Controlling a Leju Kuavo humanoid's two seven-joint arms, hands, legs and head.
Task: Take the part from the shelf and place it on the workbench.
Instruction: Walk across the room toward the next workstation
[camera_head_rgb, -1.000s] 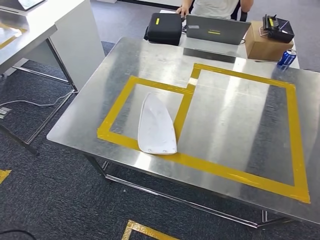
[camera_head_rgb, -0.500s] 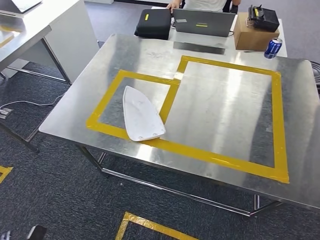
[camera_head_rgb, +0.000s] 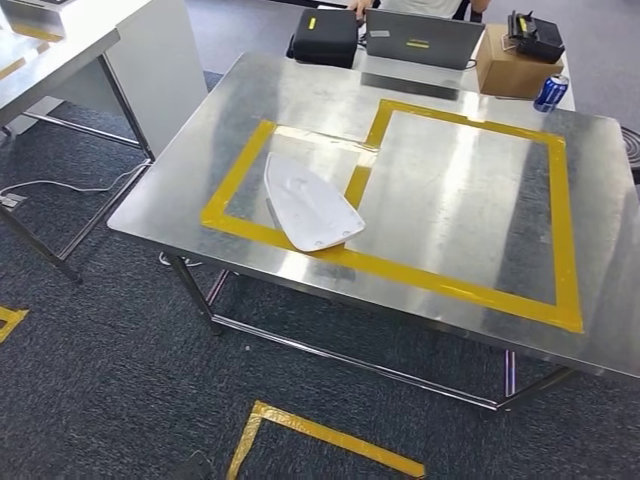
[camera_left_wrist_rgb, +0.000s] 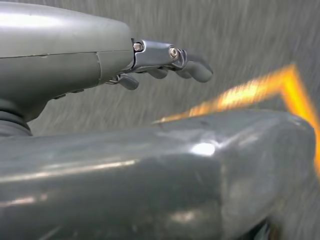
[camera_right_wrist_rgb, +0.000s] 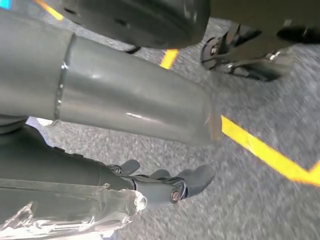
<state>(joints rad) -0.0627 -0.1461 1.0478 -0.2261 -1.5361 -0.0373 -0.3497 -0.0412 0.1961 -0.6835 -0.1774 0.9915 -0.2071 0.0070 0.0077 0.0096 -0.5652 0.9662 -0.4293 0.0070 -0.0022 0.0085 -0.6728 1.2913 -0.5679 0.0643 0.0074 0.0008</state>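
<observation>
Matt white part (camera_head_rgb: 311, 203) on glossy brushed-metal workbench (camera_head_rgb: 453, 215); rough grey carpet (camera_head_rgb: 98, 380).

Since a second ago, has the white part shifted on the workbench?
Yes. The white part lies across the same corner of the yellow tape; the camera moved, but the part also turned.

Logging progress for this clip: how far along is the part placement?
Looks done: the white part lies flat on the workbench, within the smaller taped frame, one corner on the tape. Left hand and right hand hold nothing, hanging over carpet. Nothing visibly left.

Bright glare on workbench (camera_head_rgb: 468, 210) (wrist views blurred).
</observation>
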